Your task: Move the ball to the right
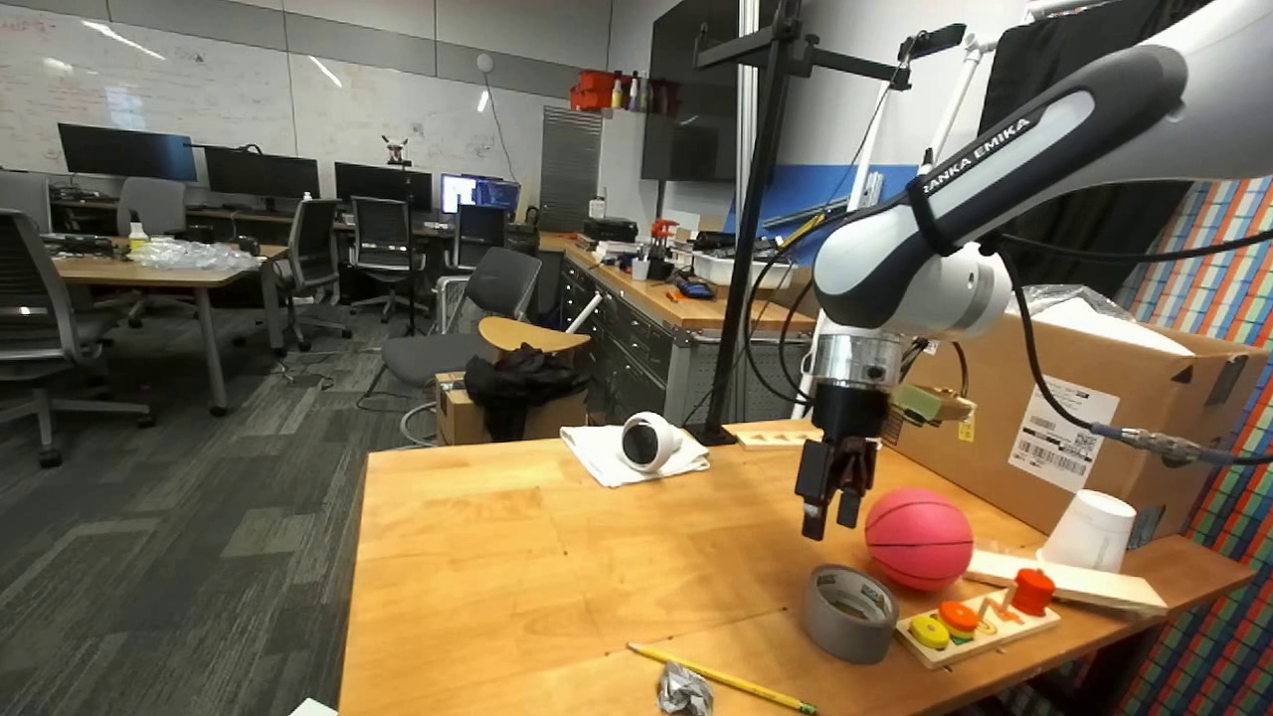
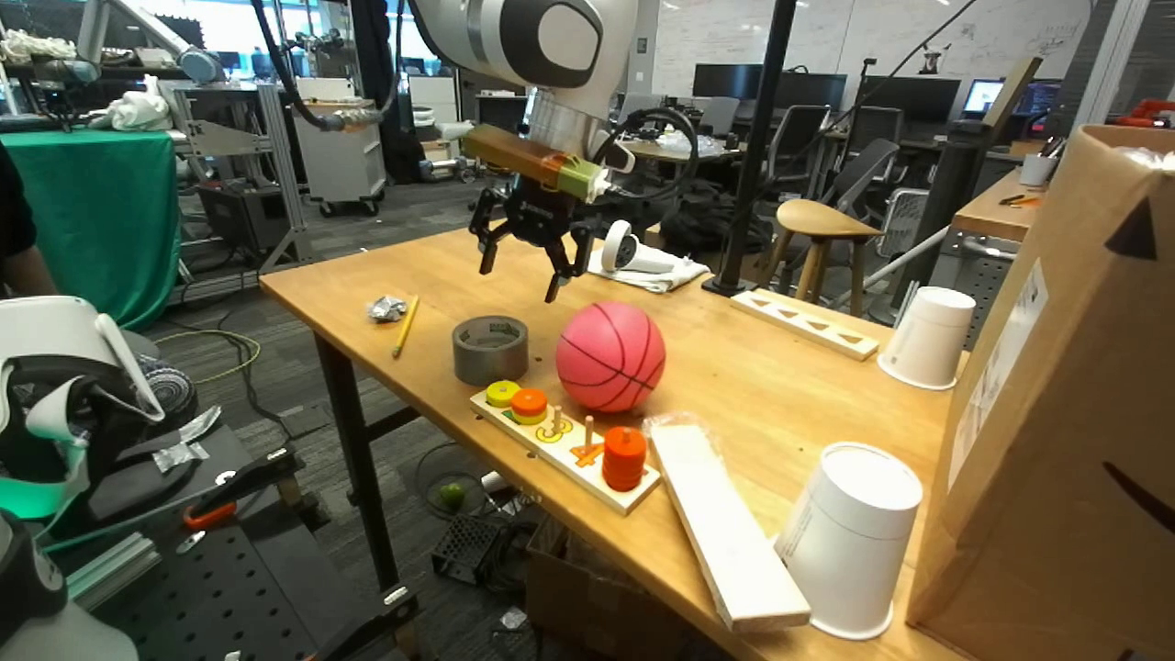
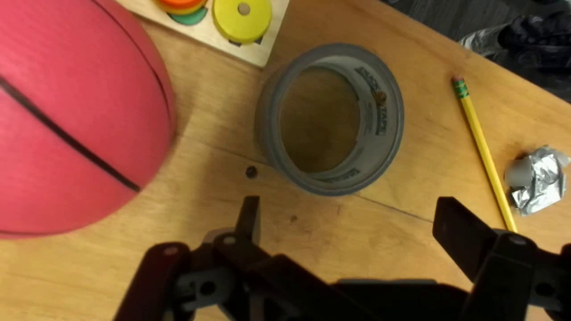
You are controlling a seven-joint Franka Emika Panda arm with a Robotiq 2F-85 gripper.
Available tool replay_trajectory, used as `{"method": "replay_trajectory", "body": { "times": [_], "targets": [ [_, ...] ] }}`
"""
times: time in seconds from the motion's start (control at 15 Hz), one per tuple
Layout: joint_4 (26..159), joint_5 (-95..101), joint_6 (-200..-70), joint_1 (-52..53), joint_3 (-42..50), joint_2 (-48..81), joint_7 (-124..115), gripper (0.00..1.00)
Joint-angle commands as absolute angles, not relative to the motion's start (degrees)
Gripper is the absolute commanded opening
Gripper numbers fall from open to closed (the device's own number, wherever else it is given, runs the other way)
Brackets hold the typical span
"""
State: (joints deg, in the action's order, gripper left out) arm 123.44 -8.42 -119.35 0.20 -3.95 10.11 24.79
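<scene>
The ball [image 1: 918, 539] is pinkish-red with dark seams and rests on the wooden table. It also shows in an exterior view [image 2: 610, 356], behind the toy peg board, and large at the left of the wrist view [image 3: 67, 120], partly cut off. My gripper [image 1: 831, 517] is open and empty above the table. It hangs beside the ball, apart from it, as an exterior view [image 2: 520, 280] also shows. In the wrist view the spread fingers [image 3: 348, 207] have only bare table between them, and the ball lies to their left.
A grey tape roll [image 3: 272, 111] stands close to the ball. A toy peg board [image 2: 574, 450] with coloured rings, a white plank [image 2: 725, 523] and a white cup [image 2: 849, 542] lie nearby. A pencil [image 1: 726, 680], foil [image 1: 684, 688] and a large cardboard box [image 1: 1183, 428] are also on the table.
</scene>
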Motion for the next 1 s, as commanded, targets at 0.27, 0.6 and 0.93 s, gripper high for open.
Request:
{"method": "replay_trajectory", "body": {
  "times": [0.27,0.6,0.93],
  "targets": [
    [115.99,-5.91,-101.2,-1.14,-3.23,9.62,28.54,1.0],
    [110.3,-6.78,-96.7,-1.69,-3.71,15.02,35.31,1.0],
    [106.22,-6.4,-97.51,-1.93,-4.17,17.99,39.91,1.0]
  ]
}}
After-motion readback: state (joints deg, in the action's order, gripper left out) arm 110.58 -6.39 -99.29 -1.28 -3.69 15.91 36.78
